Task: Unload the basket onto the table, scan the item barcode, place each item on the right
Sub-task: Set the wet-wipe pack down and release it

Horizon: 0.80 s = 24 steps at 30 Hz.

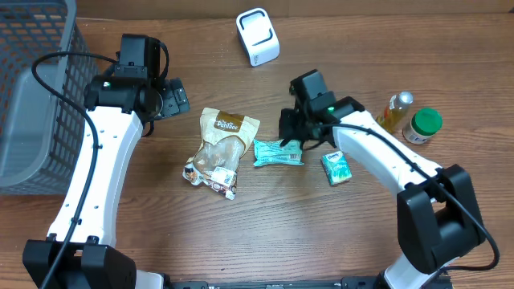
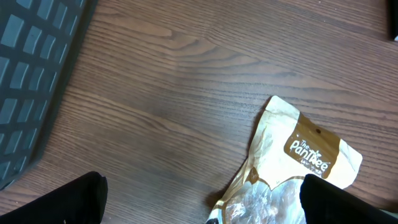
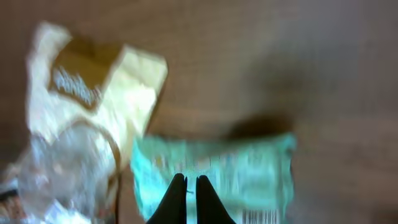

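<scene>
The teal crinkled plastic packet [image 1: 279, 152] lay flat on the brown wooden worktop [image 1: 265, 233]. At the packet's upper right corner, the right pincer [image 1: 291, 138] was clenched, its fingertips together over the wrapper; whether they nipped any film could not be told. Just left of the packet lay a tan snack pouch with a clear window [image 1: 220, 149], and just right a small teal box [image 1: 336, 167]. Well above the packet stood a white boxy scanner [image 1: 257, 36]. Left of the packet, beyond the pouch, the left pincer [image 1: 173, 98] hung released, fingers wide apart.

Your black left fingers [image 2: 68, 200] stand spread wide, pointing toward three o'clock; your right fingers [image 3: 177, 198] are pressed together, arm reaching toward eleven o'clock.
</scene>
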Each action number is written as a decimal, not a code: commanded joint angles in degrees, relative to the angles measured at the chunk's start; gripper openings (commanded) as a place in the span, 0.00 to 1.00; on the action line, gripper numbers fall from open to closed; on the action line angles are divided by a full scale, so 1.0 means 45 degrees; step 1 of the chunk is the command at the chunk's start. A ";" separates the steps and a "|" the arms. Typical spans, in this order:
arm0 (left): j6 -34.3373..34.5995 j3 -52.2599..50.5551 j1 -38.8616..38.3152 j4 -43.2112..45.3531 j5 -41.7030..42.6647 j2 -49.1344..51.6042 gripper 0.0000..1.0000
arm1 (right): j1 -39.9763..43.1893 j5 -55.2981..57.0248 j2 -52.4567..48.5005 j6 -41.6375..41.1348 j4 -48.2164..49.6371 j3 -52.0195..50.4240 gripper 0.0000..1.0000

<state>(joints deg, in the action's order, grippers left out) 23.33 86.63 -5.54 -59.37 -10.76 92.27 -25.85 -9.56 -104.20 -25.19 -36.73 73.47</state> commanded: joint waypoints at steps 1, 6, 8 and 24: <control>-0.0335 0.0131 -0.0034 0.0005 -0.0034 -0.0015 1.00 | 0.0248 0.0228 -0.0049 0.0277 0.1302 -0.0209 0.04; -0.0335 0.0131 -0.0034 0.0005 -0.0034 -0.0015 1.00 | 0.0248 0.1112 -0.0801 0.0272 0.2195 -0.0233 0.04; -0.0335 0.0131 -0.0034 0.0005 -0.0034 -0.0015 1.00 | 0.0248 0.1588 -0.1161 0.0272 0.2327 -0.0233 0.04; -0.0335 0.0131 -0.0034 0.0005 -0.0034 -0.0015 0.99 | 0.0257 -0.2254 -0.1729 0.0233 -0.3317 -0.0233 0.13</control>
<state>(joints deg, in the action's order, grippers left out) 23.33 86.63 -5.52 -59.35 -10.76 92.27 -24.73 -9.47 -112.09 -23.99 -49.17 72.51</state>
